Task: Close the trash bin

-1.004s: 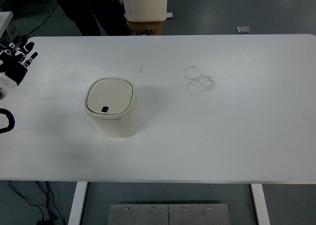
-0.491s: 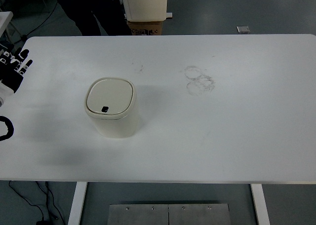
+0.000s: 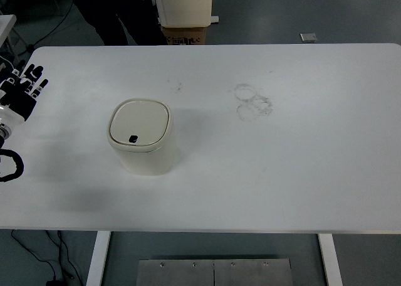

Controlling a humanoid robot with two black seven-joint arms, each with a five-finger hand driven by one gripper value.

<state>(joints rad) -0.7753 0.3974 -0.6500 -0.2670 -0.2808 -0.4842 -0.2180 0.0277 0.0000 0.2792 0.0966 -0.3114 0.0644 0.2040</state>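
Five fingers [image 3: 34, 73] of the left hand [image 3: 19, 91] spread, holding nothing, at the white desk's [image 3: 301, 173] left edge. Well apart, the cream, rounded-square plastic trash bin [image 3: 142, 137] stands left of centre, lid shut. Faint ring smudges [image 3: 254, 102] mark the matte top; grey floor beyond.

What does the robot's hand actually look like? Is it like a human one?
Only the left hand shows, at the table's left edge. It is roughly human-shaped: a black hand with several separate fingers, each marked with white patches or bands near the tips. Behind it comes a white and grey wrist section, and a black cable loop curls out below it. The right arm is out of view.
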